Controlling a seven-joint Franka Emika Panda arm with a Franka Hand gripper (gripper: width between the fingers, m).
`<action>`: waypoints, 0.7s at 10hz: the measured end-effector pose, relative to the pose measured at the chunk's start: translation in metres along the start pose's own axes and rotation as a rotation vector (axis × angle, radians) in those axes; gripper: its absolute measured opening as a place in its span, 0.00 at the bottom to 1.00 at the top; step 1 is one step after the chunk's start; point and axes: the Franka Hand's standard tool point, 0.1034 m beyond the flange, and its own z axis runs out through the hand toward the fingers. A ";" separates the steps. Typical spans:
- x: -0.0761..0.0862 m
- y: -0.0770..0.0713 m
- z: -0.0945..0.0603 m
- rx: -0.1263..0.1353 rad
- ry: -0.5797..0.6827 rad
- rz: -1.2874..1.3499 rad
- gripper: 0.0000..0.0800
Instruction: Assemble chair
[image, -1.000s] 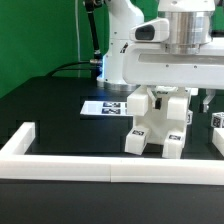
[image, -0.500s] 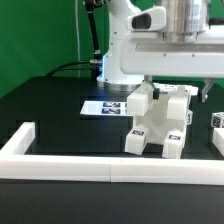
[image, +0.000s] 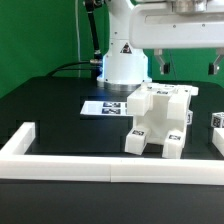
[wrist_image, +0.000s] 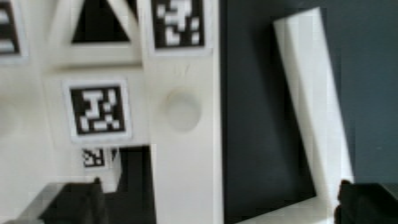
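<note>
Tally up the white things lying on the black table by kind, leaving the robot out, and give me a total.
Partly built chair: 1
Marker board: 1
Border rail: 1
White piece cut off at the exterior view's right edge, kind unclear: 1
Total: 4

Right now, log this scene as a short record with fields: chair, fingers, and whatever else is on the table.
chair: chunky white plastic block chair with black-and-white tags, standing on the black table
fingers: dark fingers spread apart above the chair, holding nothing, clear of it
marker board: thin flat white marker board, behind the chair toward the exterior view's left
rail: long low white border rail along the near edge
other part: white tagged block at the exterior view's right edge, apart from the chair
</note>
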 end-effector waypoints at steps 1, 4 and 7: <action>-0.015 -0.001 0.000 0.001 -0.008 0.015 0.81; -0.042 -0.008 0.006 -0.004 -0.019 0.041 0.81; -0.040 -0.006 0.006 -0.004 -0.017 0.045 0.81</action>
